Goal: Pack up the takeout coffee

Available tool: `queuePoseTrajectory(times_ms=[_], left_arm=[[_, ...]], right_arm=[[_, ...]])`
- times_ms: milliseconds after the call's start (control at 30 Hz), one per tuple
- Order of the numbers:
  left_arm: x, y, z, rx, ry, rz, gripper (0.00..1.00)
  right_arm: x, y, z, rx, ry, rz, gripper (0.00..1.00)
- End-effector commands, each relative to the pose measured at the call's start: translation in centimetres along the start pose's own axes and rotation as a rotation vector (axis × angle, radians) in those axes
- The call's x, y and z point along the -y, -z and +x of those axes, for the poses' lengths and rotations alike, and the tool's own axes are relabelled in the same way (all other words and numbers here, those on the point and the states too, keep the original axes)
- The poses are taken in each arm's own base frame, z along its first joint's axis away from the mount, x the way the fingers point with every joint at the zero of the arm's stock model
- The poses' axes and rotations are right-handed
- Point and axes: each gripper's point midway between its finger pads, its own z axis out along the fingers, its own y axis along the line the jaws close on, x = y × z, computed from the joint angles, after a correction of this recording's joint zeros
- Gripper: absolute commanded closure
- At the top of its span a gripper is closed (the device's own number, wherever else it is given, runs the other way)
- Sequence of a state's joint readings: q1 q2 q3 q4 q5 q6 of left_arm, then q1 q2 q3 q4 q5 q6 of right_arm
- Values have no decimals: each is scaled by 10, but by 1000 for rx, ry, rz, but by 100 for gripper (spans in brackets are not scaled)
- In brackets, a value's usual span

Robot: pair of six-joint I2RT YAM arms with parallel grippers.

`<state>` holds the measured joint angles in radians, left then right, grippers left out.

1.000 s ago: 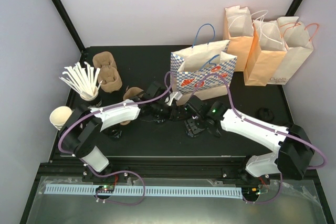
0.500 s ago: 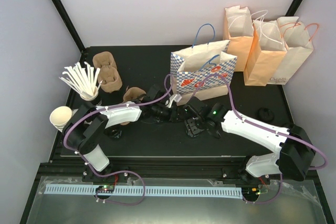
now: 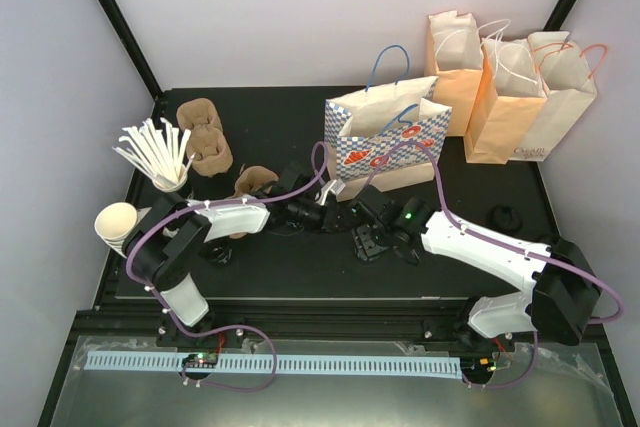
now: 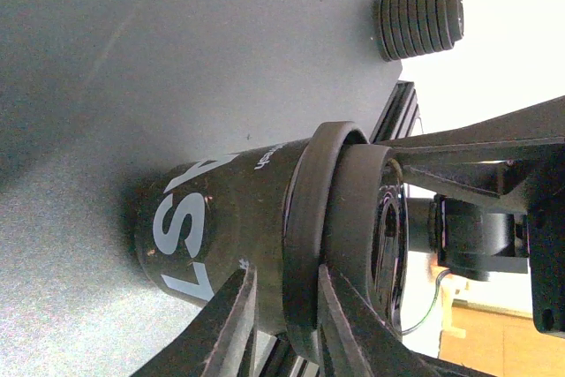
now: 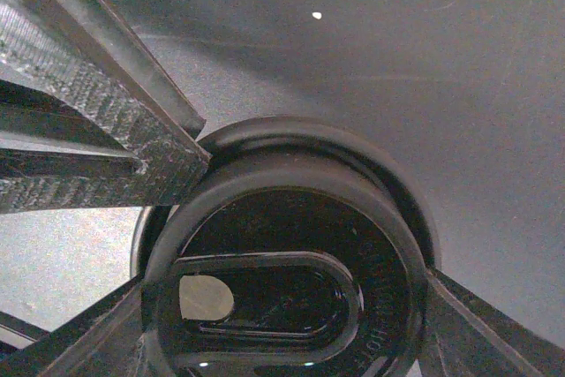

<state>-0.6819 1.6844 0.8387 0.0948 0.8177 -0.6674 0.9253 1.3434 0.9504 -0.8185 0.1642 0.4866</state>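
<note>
The coffee [image 3: 343, 217] stands mid-surface [image 3: 270, 272]. A bag [image 3: 385, 137] is just behind it, carriers [image 3: 205, 142] and straws [image 3: 155, 152] are far left, and more bags [image 3: 510, 87] are at the back right.

Black table [image 3: 270, 127], matte top.
- Far left corner: two brown moulded-pulp cup carriers [image 3: 204, 137], touching each other. A third carrier [image 3: 255, 179] sits nearer the middle.
- Left edge: cup of white straws [image 3: 160, 157], upright. Stack of cream paper cups [image 3: 115, 222] just nearside of it, right at the edge.
- Centre, toward the far edge: blue-checked paper bag [image 3: 385, 142], blue handles, upright.
- Far right corner: three peach paper bags [image 3: 515, 107] upright, bunched together.
- Right side, near the edge: short stack of black lids [image 3: 505, 215].
- Middle: takeout coffee [image 4: 229, 218], base on the table, black lid on.
</note>
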Motion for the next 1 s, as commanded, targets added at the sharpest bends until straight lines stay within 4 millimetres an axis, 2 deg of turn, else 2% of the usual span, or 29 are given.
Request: queuePoseTrajectory(times_ms=[0, 533, 733, 967], left_arm=[[-31, -14, 22, -51, 86, -64, 80], [-71, -27, 57, -139, 250, -102, 86], [-83, -30, 73, -184, 336, -99, 87], [-95, -29, 86, -220, 371, -144, 87]], right_arm=[[-6, -24, 49, -190, 12, -26, 30], [-18, -30, 53, -244, 44, -76, 30], [-31, -33, 59, -282, 65, -153, 31], [-36, -39, 67, -333, 76, -175, 31]])
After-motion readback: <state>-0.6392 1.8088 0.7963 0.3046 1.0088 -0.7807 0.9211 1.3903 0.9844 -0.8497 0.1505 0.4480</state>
